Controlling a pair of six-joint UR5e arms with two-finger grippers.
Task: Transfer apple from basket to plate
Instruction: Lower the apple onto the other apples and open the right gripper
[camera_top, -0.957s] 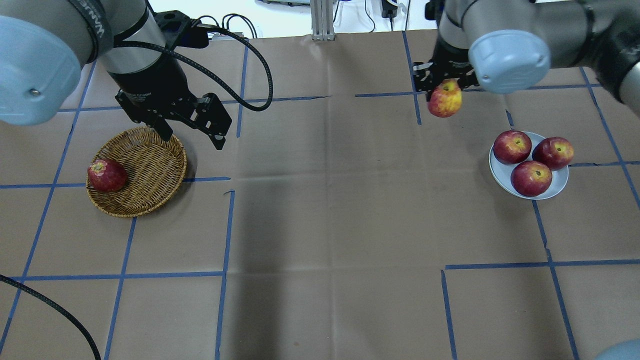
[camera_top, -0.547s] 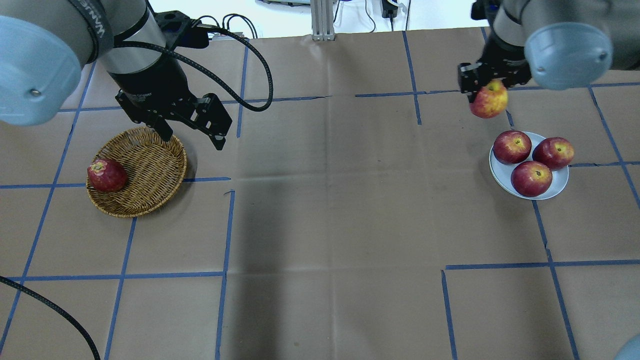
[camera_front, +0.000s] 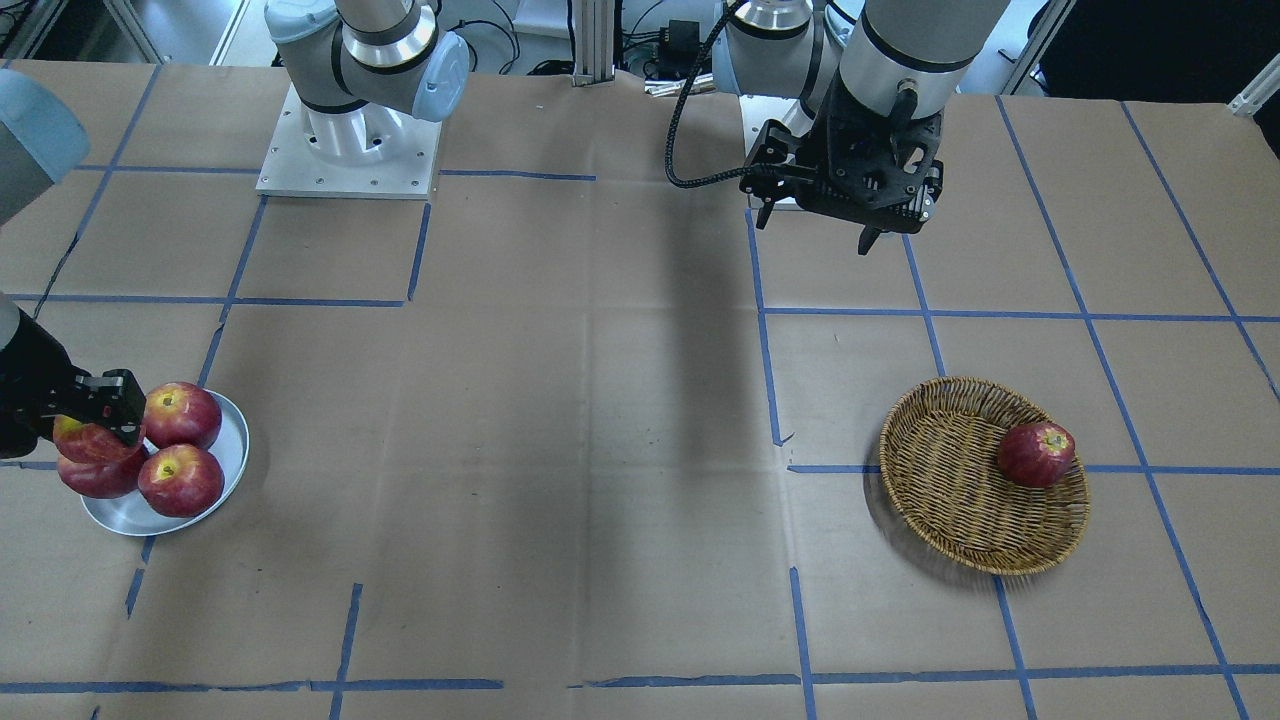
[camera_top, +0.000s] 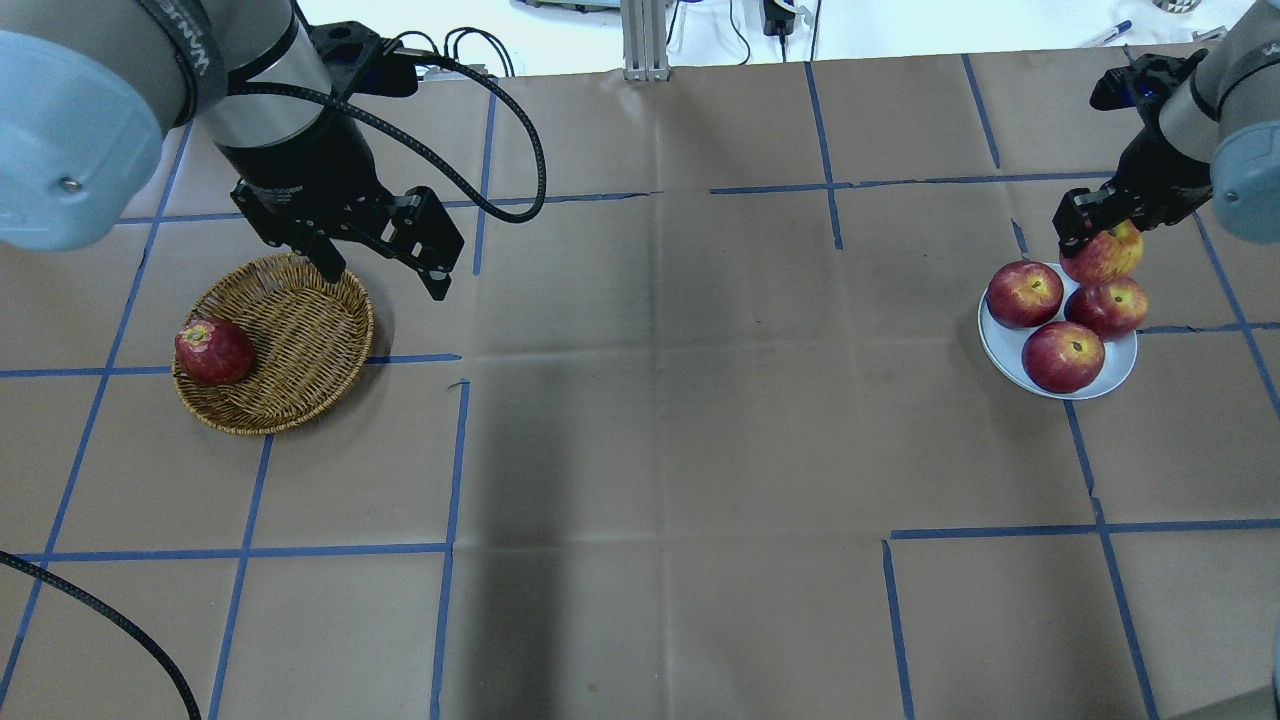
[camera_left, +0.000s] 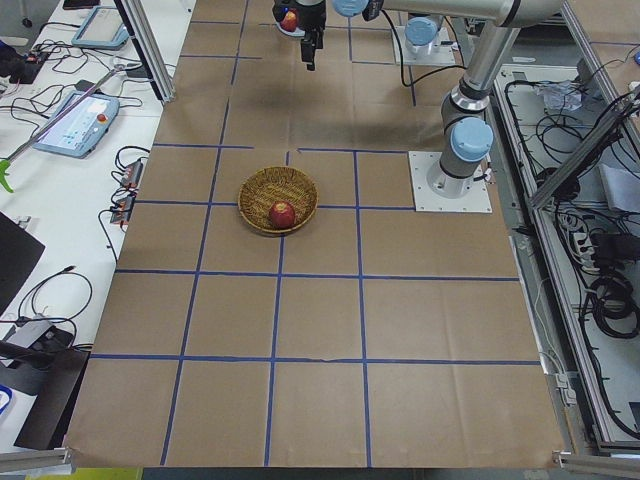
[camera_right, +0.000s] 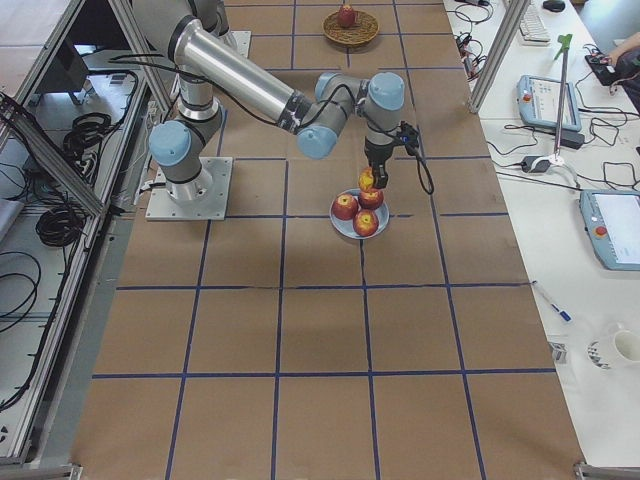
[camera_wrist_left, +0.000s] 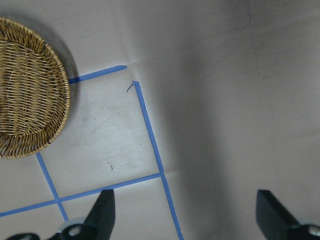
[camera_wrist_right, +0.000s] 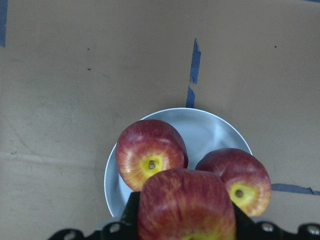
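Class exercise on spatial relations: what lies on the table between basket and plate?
Only bare brown paper crossed by blue tape lines; the overhead view shows it.

apple streaky red-yellow, aloft over plate | basket wicker, well apart

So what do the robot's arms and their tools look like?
The left arm and right arm: silver-grey tubes, pale blue joint caps. The left tool and right tool are black, two-fingered. A black cable loops off the left arm, whose black band carries white lettering.
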